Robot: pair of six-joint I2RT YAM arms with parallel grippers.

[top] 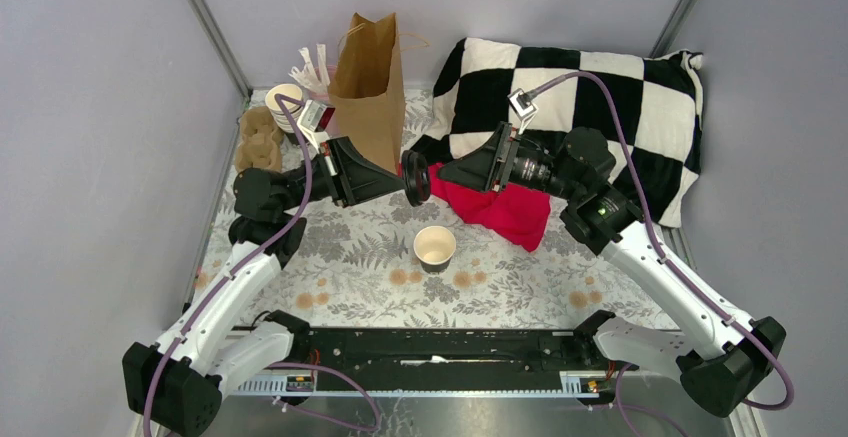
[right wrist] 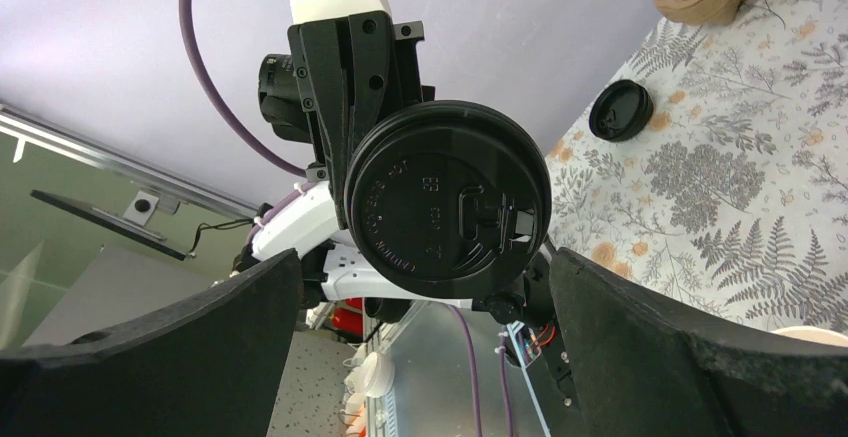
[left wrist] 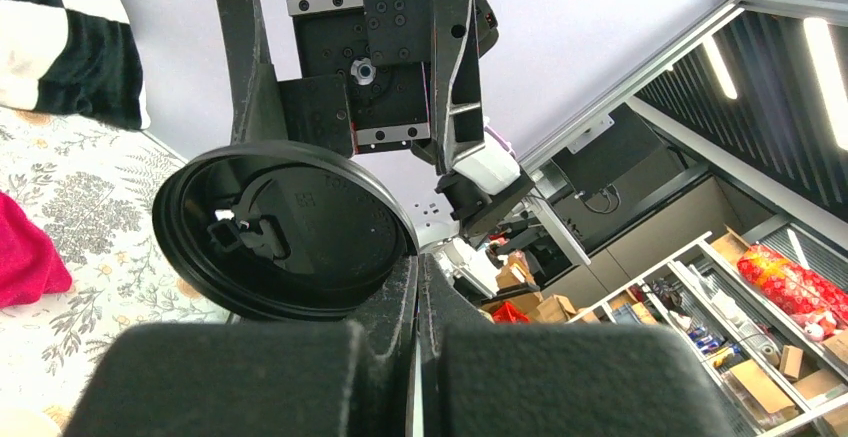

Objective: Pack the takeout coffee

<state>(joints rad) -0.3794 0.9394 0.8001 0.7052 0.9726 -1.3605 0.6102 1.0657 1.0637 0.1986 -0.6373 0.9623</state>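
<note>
A small dark paper cup point(top: 434, 247) with a cream inside stands lidless on the floral tablecloth; its rim shows in the right wrist view point(right wrist: 815, 333). My left gripper point(top: 405, 173) is shut on the rim of a round black plastic lid point(top: 416, 179), held on edge above the table. The left wrist view shows the lid point(left wrist: 285, 232) just past my closed left gripper point(left wrist: 418, 267). My right gripper point(top: 441, 170) is open and empty, facing the lid point(right wrist: 448, 202) from the right without touching it. A brown paper bag point(top: 370, 87) stands open behind.
A second black lid point(right wrist: 620, 112) lies on the cloth. A stack of lidless cups point(top: 283, 100) and a pulp cup carrier point(top: 258, 139) sit at the back left. A red cloth point(top: 505, 209) and a checkered pillow point(top: 590, 87) lie on the right.
</note>
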